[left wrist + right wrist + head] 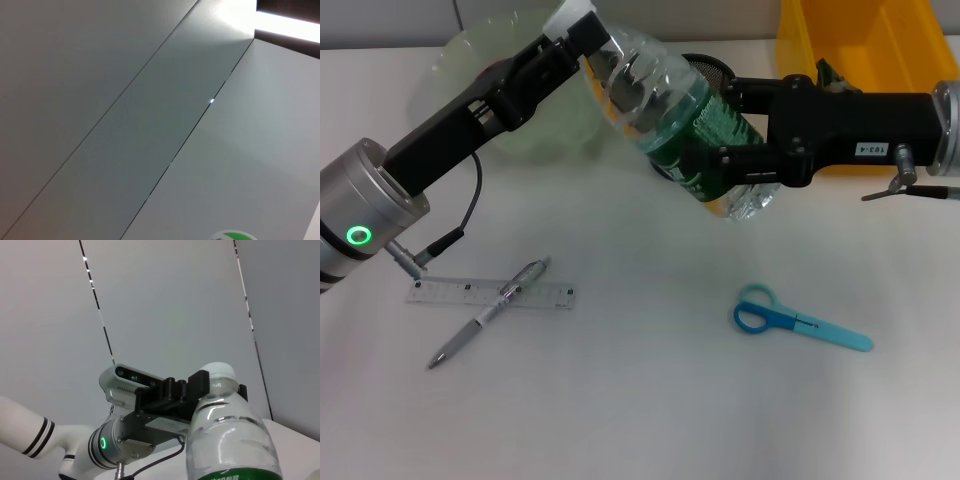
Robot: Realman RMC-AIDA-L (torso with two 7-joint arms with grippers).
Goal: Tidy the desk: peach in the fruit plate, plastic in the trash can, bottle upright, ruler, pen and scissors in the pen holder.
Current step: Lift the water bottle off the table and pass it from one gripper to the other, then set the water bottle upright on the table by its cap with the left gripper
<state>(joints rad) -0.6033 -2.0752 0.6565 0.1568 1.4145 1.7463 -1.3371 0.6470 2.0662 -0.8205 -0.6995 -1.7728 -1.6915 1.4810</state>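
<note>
Bottle (680, 120) between both grippers, seemingly.

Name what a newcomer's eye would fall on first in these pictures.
The clear bottle with its green label, held tilted in mid-air above the desk between both arms: the left gripper at its cap end, the right gripper round its lower body. Below lie blue scissors toward the right, and a pen crossing a ruler on the left.

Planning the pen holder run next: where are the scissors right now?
In the head view the scissors lie flat on the desk's right side, apart from everything, below the right claw.
</note>
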